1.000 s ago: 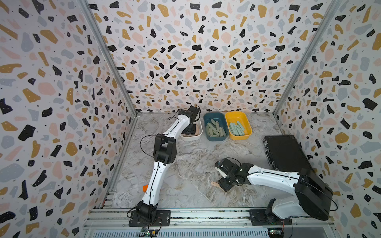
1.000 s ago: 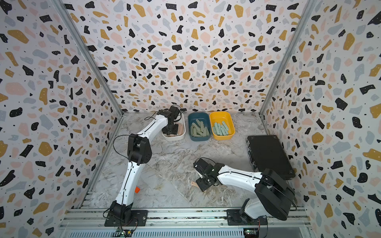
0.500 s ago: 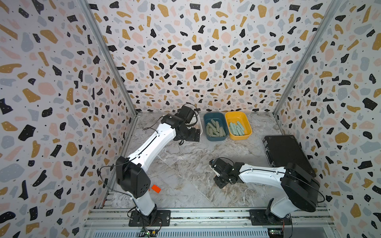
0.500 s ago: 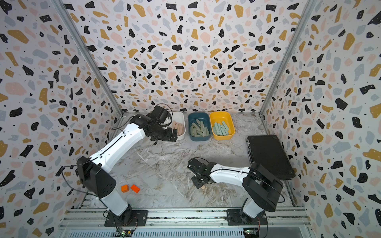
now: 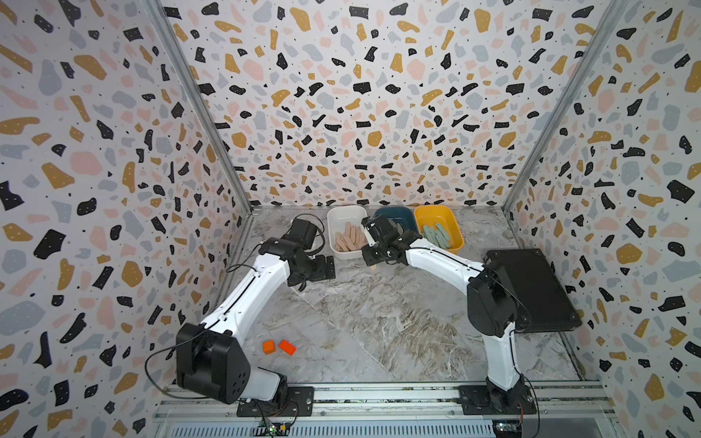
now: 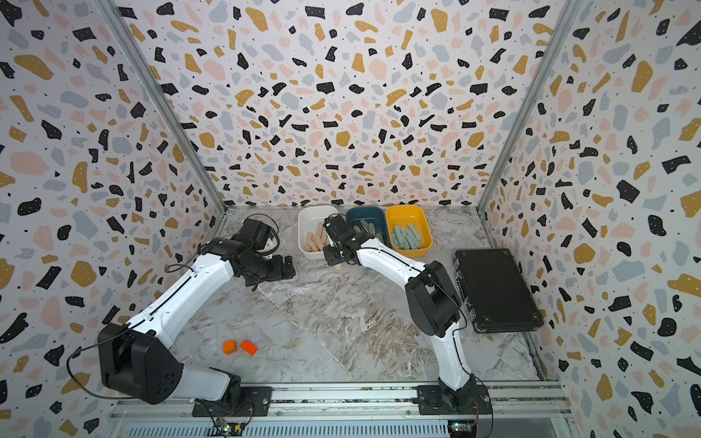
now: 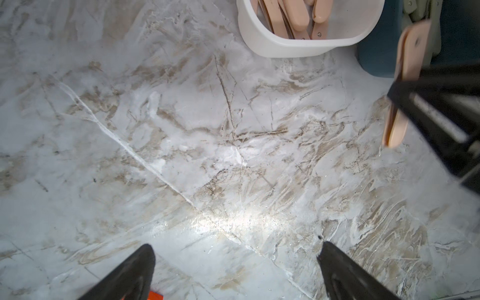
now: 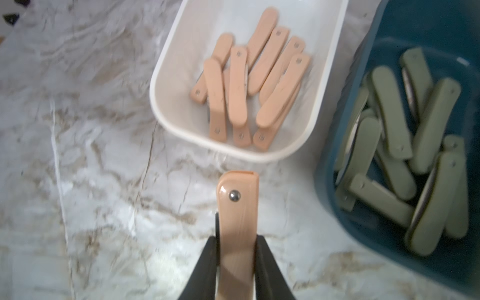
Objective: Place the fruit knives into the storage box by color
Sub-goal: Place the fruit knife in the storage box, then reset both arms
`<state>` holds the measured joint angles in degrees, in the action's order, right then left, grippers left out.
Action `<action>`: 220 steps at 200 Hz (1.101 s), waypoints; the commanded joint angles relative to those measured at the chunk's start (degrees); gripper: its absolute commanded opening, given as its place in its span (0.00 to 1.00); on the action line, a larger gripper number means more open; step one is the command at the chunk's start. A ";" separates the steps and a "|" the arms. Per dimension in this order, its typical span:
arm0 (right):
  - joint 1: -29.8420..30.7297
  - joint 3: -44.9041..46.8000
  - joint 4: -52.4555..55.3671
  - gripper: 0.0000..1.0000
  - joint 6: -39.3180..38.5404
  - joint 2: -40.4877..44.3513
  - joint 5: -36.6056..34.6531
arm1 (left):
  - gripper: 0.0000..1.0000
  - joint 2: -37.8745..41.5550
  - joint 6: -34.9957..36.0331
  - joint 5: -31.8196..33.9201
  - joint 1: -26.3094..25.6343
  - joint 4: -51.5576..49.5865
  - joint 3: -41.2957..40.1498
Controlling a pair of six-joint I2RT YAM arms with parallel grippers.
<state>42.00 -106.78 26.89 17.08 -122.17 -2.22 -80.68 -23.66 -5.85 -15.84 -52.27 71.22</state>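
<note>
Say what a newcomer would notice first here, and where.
The right pincer clamps a peach-pink folded knife near the white plastic tub of matching pink knives. Beside it stand a dark blue tub of sage-green knives and a yellow tub of teal ones, all along the back wall.

No text, label, brand, number or sign is legible in any view

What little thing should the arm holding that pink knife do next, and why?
Probably carry it forward over the white box and release: the right claw grips a peach knife just short of that box, where the other peach knives lie.
</note>
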 commanded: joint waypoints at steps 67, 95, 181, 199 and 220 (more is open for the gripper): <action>-3.32 -33.35 7.77 0.68 -5.50 -18.01 3.48 | 0.99 0.94 1.23 -3.58 0.97 4.89 -2.41; -2.24 -13.81 -0.19 0.84 -6.09 -1.31 3.61 | 0.99 5.61 3.48 -4.92 0.94 10.97 -6.43; -7.06 65.70 -68.03 0.99 -39.17 36.89 -31.68 | 0.99 18.27 22.99 26.24 1.71 61.27 -42.03; -16.35 67.56 -49.88 0.99 -27.07 45.44 -25.71 | 0.99 13.30 29.49 22.83 4.64 66.40 -42.74; -23.09 74.74 -53.28 0.99 -25.33 49.65 -23.99 | 1.00 6.04 30.58 20.48 7.10 77.57 -45.50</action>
<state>24.62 -34.96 -20.18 -10.85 -81.23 -26.35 -69.01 -0.80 14.28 -10.98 4.80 27.94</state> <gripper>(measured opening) 0.987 0.992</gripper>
